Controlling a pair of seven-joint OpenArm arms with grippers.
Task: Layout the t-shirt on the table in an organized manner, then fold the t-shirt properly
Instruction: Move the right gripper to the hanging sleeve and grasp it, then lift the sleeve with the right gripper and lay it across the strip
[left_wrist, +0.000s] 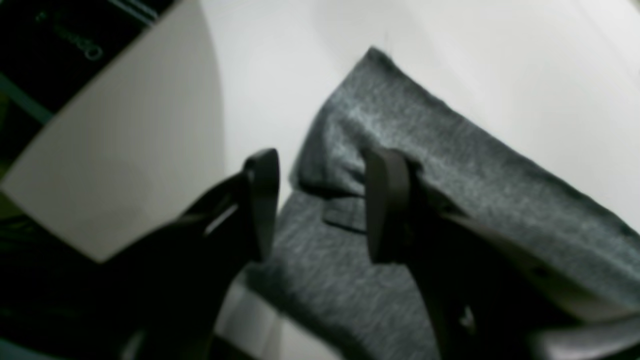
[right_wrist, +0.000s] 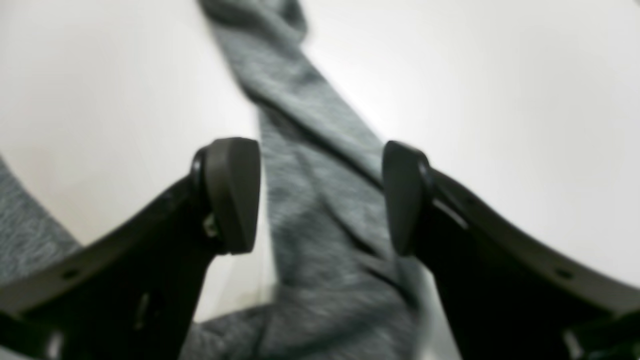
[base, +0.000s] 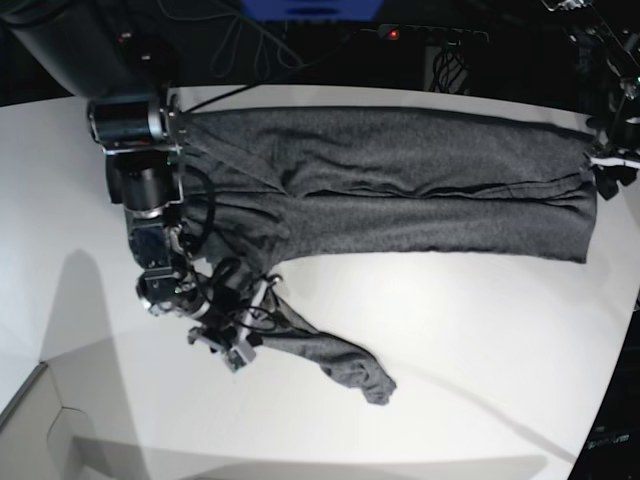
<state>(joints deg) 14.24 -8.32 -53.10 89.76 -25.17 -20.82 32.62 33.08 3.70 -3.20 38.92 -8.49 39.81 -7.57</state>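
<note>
The dark heather-grey t-shirt (base: 400, 185) lies stretched along the back of the white table (base: 480, 340). One sleeve (base: 340, 365) trails toward the front. At the base of that sleeve is my right gripper (base: 265, 325). In the right wrist view the right gripper (right_wrist: 320, 197) is open and the sleeve strip (right_wrist: 310, 150) runs between its fingers without being pinched. My left gripper (base: 605, 170) is at the shirt's right-hand end. Seen from the left wrist, the left gripper (left_wrist: 322, 205) stands open over a folded corner of the t-shirt (left_wrist: 450, 165).
A flat pale cardboard box (base: 40, 420) sits at the front left corner. Cables and dark equipment (base: 300, 40) run behind the table's back edge. The table's curved edge (base: 630, 330) is at the right.
</note>
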